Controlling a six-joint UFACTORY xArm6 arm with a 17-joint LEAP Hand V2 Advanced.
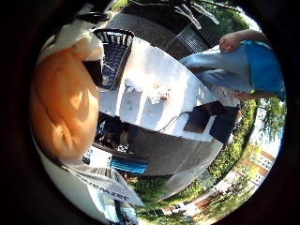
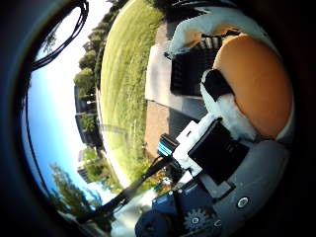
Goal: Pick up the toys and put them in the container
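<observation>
A big orange soft toy point(image 1: 61, 103) presses close against the palm and fills one side of both views. My right hand point(image 2: 217, 153) is shut on it, with white and black fingers point(image 2: 224, 111) curled over its surface. The hand is raised well above a white table point(image 1: 154, 112). A black slatted basket point(image 1: 115, 51) stands at one end of that table. Two small pale toys point(image 1: 159, 96) lie on the tabletop a short way from the basket.
A dark laptop point(image 1: 201, 119) lies at the table's other end. A person in a blue top point(image 1: 258, 61) stands beside the table, touching nothing on it. Paving, a lawn point(image 2: 123, 89) and trees surround the table.
</observation>
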